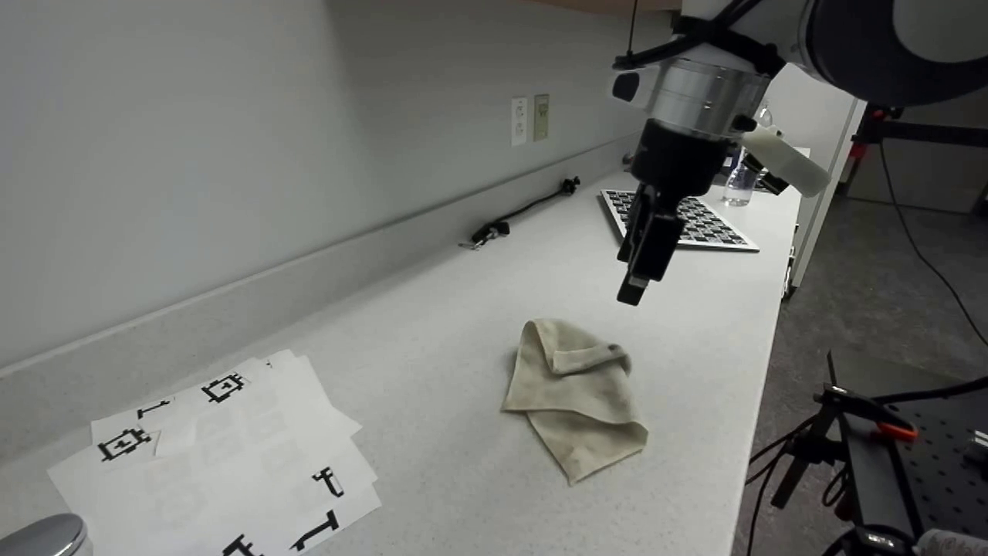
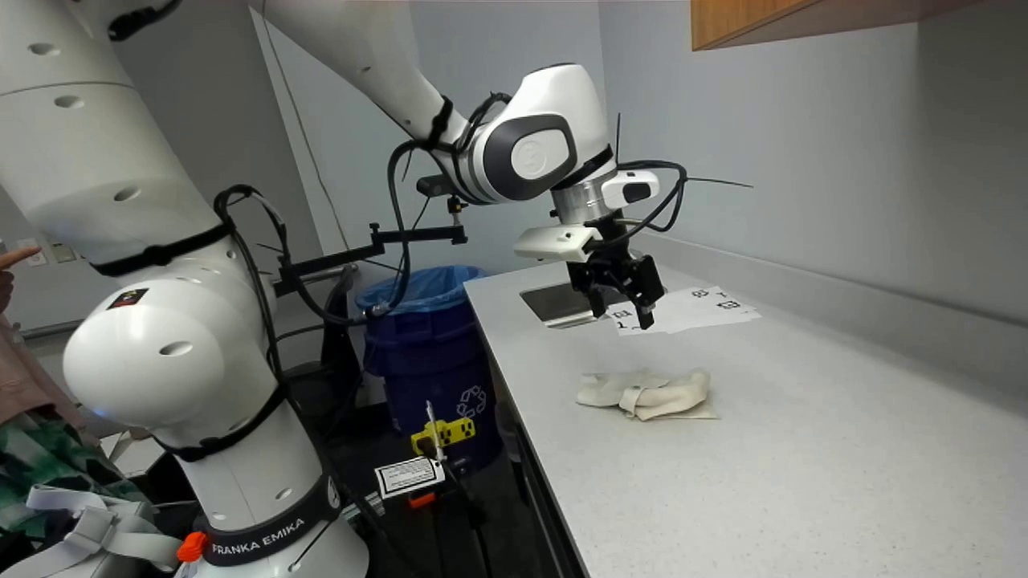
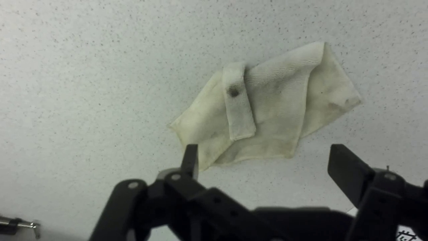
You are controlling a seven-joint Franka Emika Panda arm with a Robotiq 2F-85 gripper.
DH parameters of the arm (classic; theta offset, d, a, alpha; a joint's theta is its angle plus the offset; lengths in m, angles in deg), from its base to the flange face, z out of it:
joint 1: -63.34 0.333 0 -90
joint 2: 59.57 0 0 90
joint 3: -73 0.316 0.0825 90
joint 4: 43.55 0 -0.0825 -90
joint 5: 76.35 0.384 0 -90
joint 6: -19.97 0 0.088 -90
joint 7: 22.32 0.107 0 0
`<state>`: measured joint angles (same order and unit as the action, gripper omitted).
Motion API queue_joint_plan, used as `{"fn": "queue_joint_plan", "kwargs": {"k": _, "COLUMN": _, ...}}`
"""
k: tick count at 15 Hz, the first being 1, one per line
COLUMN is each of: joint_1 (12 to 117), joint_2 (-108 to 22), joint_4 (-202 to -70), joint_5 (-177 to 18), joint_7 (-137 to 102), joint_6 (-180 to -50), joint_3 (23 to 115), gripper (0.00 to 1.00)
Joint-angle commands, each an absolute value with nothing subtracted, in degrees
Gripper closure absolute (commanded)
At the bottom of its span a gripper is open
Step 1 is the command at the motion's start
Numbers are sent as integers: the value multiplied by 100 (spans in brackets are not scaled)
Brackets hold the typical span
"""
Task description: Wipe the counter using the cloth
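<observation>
The beige cloth [image 1: 575, 401] lies crumpled on the white counter [image 1: 432, 363], with one narrow flap folded over its top and a dark spot on that flap. In an exterior view the same cloth [image 2: 650, 395] looks like a low, wrinkled heap on the counter [image 2: 803, 474]. My gripper [image 2: 622, 319] hangs above the counter, apart from the cloth. Seen from the wrist, the cloth [image 3: 271, 107] spreads below and beyond the gripper [image 3: 263, 152], whose jaws stand wide apart. Nothing is held between the fingers [image 3: 349, 174].
White paper sheets with black marks [image 1: 255, 440] lie on the counter near the backsplash. Farther along are a checkered board [image 1: 706, 224], a clear bottle [image 1: 739, 185] and a black cable [image 1: 532, 205]. A metallic plate [image 2: 562, 303] rests by the counter's edge, near a blue bin [image 2: 426, 353].
</observation>
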<state>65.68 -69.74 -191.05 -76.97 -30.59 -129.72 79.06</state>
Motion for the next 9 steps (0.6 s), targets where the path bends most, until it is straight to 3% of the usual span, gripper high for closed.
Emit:
{"fn": "queue_joint_plan", "kwargs": {"k": 1, "joint_1": 6683, "joint_2": -7365, "joint_4": -19506, "joint_5": -7804, "joint_7": -2981, "joint_6": -13225, "joint_3": 7836, "gripper": 0}}
{"fn": "queue_joint_plan", "kwargs": {"k": 9, "joint_1": 6693, "joint_2": -7139, "joint_4": -19339, "joint_5": -7747, "joint_7": -3024, "joint_6": -13147, "joint_3": 7803, "gripper": 0}}
